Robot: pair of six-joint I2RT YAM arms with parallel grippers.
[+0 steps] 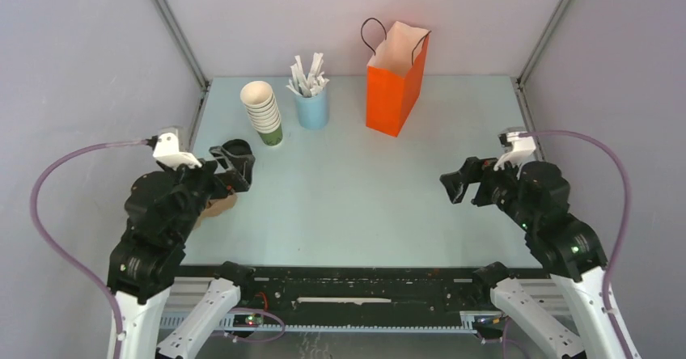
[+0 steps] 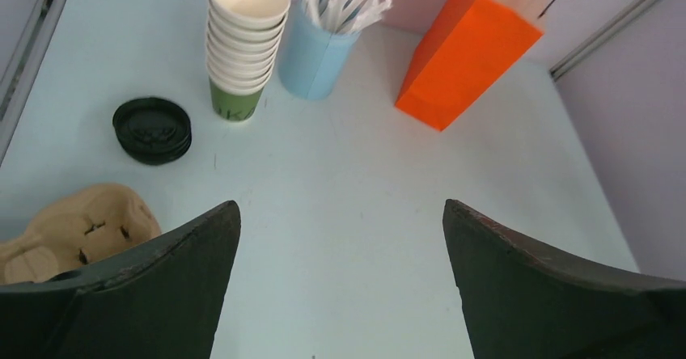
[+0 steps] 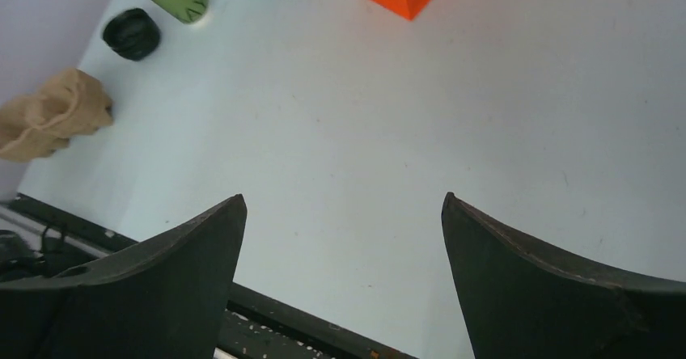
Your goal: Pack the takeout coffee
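Note:
No takeout coffee shows in any view; I see no single lidded green cup. A stack of cream cups with a green bottom one [image 1: 263, 113] [image 2: 243, 44] stands at the back left. Beside it lie black lids [image 2: 152, 130] [image 3: 131, 34]. An orange paper bag [image 1: 395, 84] [image 2: 461, 60] stands open at the back centre. My left gripper [image 1: 233, 166] [image 2: 341, 205] hovers open over the left side, nothing between its fingers. My right gripper [image 1: 453, 185] [image 3: 344, 199] hangs open over the right side, also empty.
A light blue cup of white sticks [image 1: 311, 104] [image 2: 317, 56] stands between the cup stack and the bag. A brown cardboard cup carrier [image 2: 77, 230] [image 3: 52, 116] lies under my left arm at the table's left edge. Grey walls close the table on three sides.

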